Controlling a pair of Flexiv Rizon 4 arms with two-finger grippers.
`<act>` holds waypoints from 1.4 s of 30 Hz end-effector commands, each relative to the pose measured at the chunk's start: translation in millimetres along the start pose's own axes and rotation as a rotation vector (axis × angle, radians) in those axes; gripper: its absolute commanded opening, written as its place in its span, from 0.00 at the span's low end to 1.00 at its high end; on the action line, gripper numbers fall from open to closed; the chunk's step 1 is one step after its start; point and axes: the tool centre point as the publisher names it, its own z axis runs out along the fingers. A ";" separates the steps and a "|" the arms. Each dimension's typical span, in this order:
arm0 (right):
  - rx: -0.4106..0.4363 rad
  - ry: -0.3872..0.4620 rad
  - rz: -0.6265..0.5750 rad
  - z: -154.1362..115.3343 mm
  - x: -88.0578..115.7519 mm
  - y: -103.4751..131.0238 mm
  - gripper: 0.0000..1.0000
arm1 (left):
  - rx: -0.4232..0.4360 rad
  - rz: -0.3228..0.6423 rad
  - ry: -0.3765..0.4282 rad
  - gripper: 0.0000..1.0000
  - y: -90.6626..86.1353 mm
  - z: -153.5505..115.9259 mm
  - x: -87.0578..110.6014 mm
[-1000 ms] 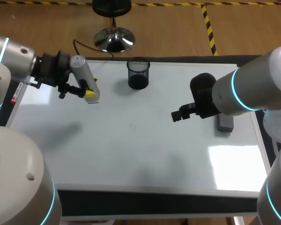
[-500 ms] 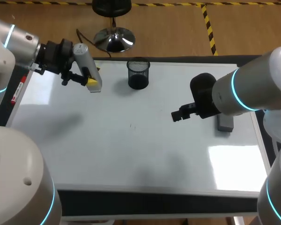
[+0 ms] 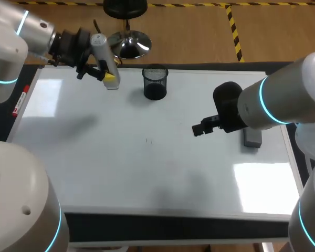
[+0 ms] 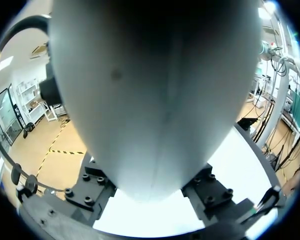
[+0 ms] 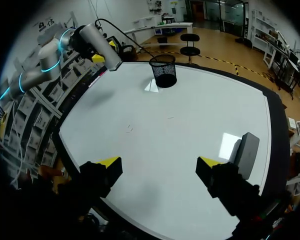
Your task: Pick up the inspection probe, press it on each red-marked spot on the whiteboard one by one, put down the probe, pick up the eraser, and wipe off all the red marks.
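The inspection probe (image 3: 102, 52), a pale cylinder, is off the whiteboard (image 3: 147, 178) and held at a slant over its far left corner, in the left hand (image 3: 109, 79). A yellow fingertip shows against the lower part of its body. In the left wrist view the probe (image 4: 155, 100) fills nearly everything, with the hand's black finger mounts just to either side of it, so the hand is closed around the probe.

The eraser (image 3: 252, 138), a grey block, lies flat on the whiteboard near its right edge, partly under the right arm (image 3: 283, 100). In the right wrist view the eraser (image 5: 246, 151) sits just beside and a little ahead of one finger of the right hand (image 5: 159, 162). That hand hangs above the board with its two yellow tips spread wide and only bare whiteboard (image 5: 180, 130) between them. In the head view the right hand (image 3: 202, 128) is over the board's right half, between the eraser and the middle.

A faint small mark (image 3: 148, 140) shows near the board's centre. A black mesh cup (image 3: 155, 82) stands upright near the far edge, just beside the probe's lower end but apart from it. A red-capped marker (image 3: 20, 102) lies along the board's left edge.
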 end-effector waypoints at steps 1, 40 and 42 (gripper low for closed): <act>0.000 0.001 0.000 -0.3 -0.4 -0.3 1.00 | -0.001 0.000 0.097 0.00 0.1 3.4 -20.6; 0.000 0.001 0.000 -0.3 -0.4 -0.3 1.00 | -0.048 0.041 0.198 0.00 -39.2 66.4 -89.6; 0.000 0.001 0.000 -0.3 -0.4 -0.3 1.00 | -0.049 0.042 0.199 0.00 -41.7 70.9 -92.3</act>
